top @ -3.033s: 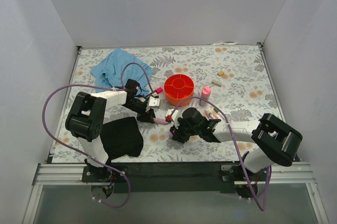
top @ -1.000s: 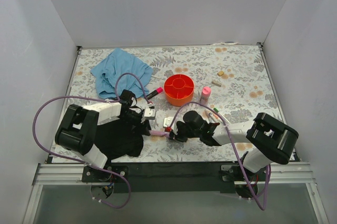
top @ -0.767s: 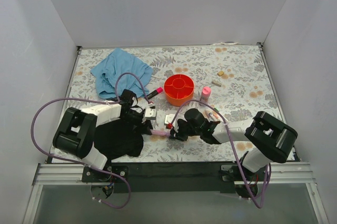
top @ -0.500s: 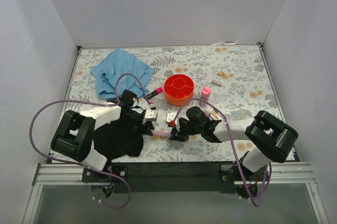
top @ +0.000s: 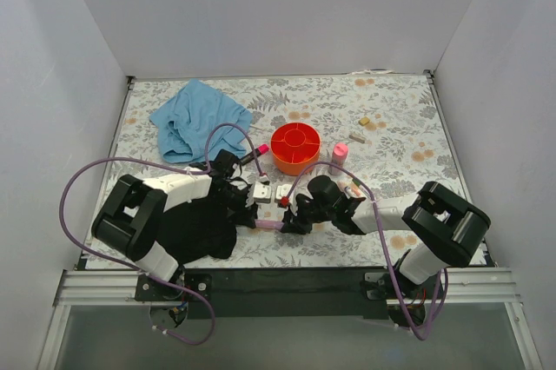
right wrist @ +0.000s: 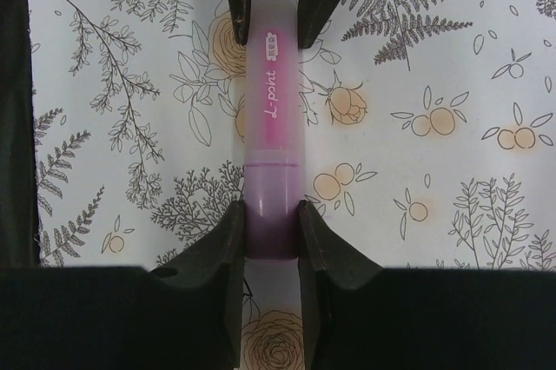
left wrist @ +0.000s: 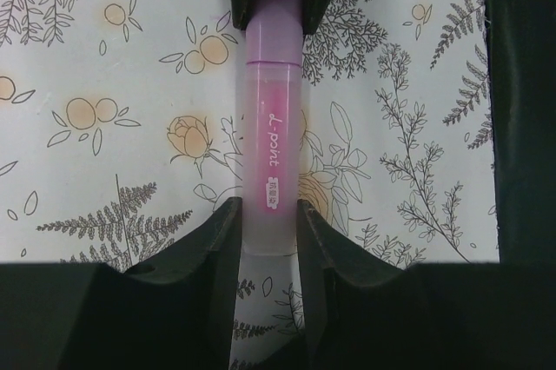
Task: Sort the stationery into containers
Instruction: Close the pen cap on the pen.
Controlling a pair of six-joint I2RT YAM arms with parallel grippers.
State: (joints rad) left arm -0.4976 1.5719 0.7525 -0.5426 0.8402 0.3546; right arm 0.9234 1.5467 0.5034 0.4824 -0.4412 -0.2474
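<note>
My left wrist has swung in toward the middle of the top view since half a second ago, and it now sits just beside my right wrist, low in the centre of the frame. Between them lies the pink and lilac stick, flat on the flowered bench and gripped at both ends.

My left jaws are clenched on the clear, pink-cored end of the stick, at the bottom of the left wrist view. My right jaws are clamped on its lilac cap, at the bottom of the right wrist view. Each camera shows the other pair pinching the far end at the top of its frame.

The orange bowl stands above the stick in the top view, well apart from it. The small pink bottle stands upright just right of the bowl, and the pink highlighter lies just left of it. The blue cloth is at upper left. The black cloth lies under my left arm at lower left.
</note>
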